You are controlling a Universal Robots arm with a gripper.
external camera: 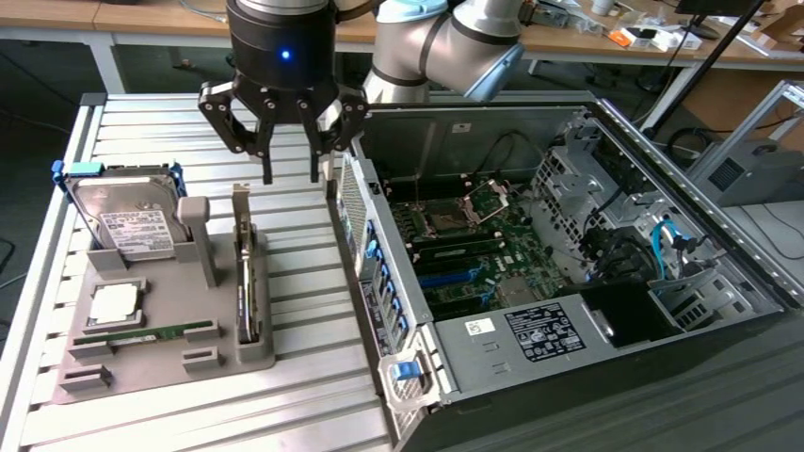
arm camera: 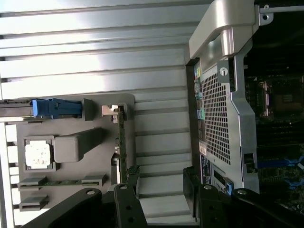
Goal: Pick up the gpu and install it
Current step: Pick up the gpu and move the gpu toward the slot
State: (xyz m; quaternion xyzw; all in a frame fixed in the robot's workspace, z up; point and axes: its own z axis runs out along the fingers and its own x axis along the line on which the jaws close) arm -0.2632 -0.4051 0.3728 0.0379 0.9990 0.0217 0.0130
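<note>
Dark gpu (external camera: pixel 249 282) stands on edge below, slightly aside of the tool (external camera: pixel 292 175) (jaws spread, empty).

The gpu (external camera: pixel 249 282) stands on edge in the grey holder (external camera: pixel 145 375), its broad faces mostly hidden. The arm (external camera: pixel 434 42) is cut off at the exterior view's top, and the label on the hard drive (external camera: pixel 126 221) is too small to read.

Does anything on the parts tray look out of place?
Nothing stands out. The gpu stands on edge in the gray tray, the hard drive sits in its cradle, and the open hand hangs above.
</note>
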